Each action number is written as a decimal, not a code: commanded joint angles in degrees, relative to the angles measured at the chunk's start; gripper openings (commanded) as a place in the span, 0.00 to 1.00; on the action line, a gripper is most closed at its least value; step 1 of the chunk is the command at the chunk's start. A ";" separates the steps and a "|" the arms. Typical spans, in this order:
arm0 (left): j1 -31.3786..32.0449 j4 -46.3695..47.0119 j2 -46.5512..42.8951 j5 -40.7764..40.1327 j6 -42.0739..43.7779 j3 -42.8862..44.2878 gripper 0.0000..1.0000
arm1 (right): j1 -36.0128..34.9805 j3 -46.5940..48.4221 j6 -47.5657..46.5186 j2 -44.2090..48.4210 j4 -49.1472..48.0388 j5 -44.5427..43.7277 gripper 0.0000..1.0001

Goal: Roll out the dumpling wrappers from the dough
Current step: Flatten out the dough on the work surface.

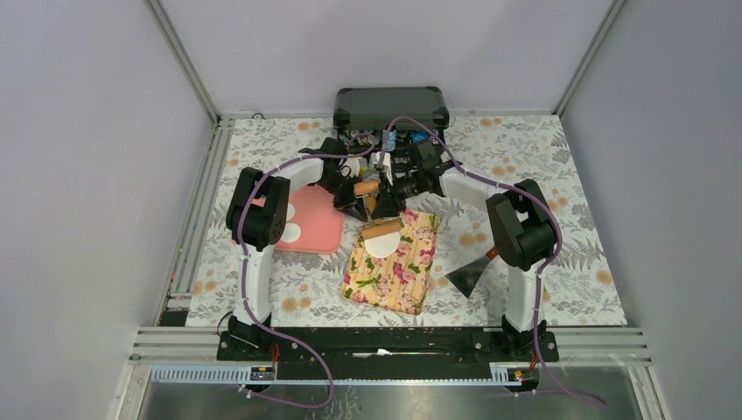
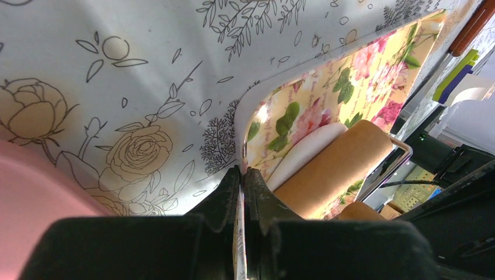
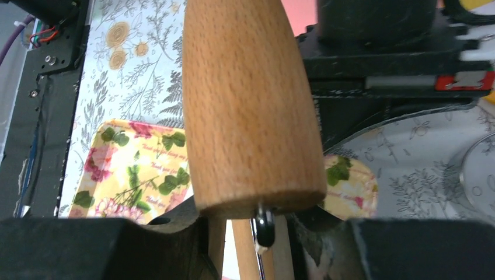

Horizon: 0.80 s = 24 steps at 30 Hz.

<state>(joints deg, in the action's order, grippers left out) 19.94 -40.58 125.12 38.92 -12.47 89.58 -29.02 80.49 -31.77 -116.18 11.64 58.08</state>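
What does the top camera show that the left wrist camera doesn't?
Only the top view shows the black hard case at the table's far edge and a flat white dough disc lying on the pink plastic tray. Only the left wrist view shows the left hand shut on the edge of the yellow floral rectangular board. Both show that board, the tray, and the wooden roller on a flat white round dough wrapper.
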 commanded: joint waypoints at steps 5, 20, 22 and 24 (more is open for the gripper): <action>0.07 1.55 0.14 3.82 -1.13 1.24 0.00 | -0.87 -10.17 -0.70 2.93 1.61 -5.46 0.00; -1.31 1.64 -0.91 3.98 -1.59 0.26 0.00 | -1.04 -17.35 5.33 3.28 -1.10 -5.33 0.00; -1.40 1.69 -1.01 4.06 -1.68 0.24 0.00 | -1.11 -19.55 6.44 4.43 -3.07 -4.94 0.00; -1.40 1.64 -1.10 4.06 -1.68 0.35 0.00 | -1.22 -21.09 7.36 5.26 -4.44 -5.09 0.00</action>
<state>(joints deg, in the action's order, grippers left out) 19.62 -40.47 125.36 39.79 -13.39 89.47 -29.12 66.22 -26.55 -108.86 -0.62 58.94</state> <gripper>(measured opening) 0.032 0.340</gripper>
